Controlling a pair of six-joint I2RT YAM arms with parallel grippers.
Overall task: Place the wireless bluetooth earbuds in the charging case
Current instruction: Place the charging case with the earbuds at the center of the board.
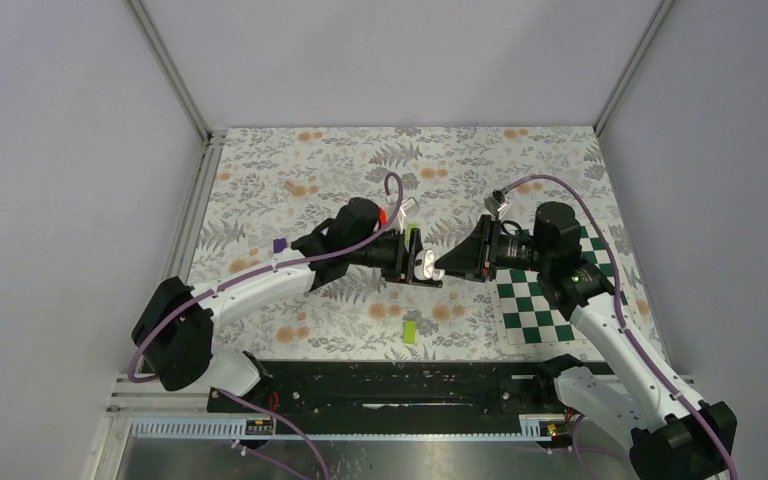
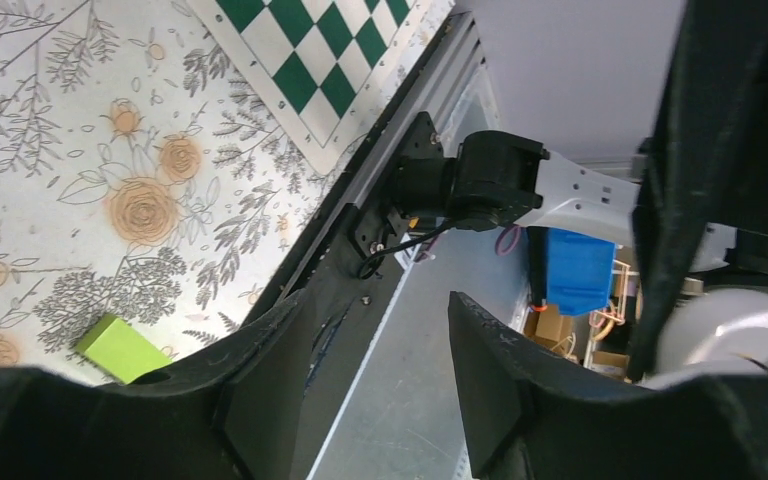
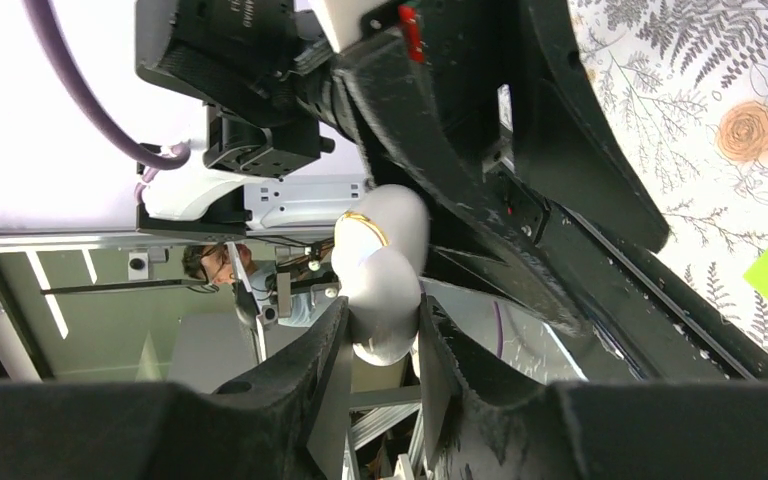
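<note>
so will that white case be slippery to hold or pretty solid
Probably slippery: the charging case is glossy and rounded, pinched only at its lower end by the right hand. It seems stiff, with no dent where it is gripped. Its two lobes meet at a gold band, so it may fold if pushed.

1. Top view: fixed above and behind the arm bases, looking down from afar on the whole floral tabletop (image 1: 290, 150)
2. Left wrist view: rolled, just behind the left fingers (image 2: 260, 390), facing the tabletop's near edge; shares the checkered mat (image 2: 330, 60) with the top view
3. Right wrist view: rolled sideways, very close on the charging case (image 3: 380, 280) between the right fingers (image 3: 295, 380); floral tabletop at its right
</note>
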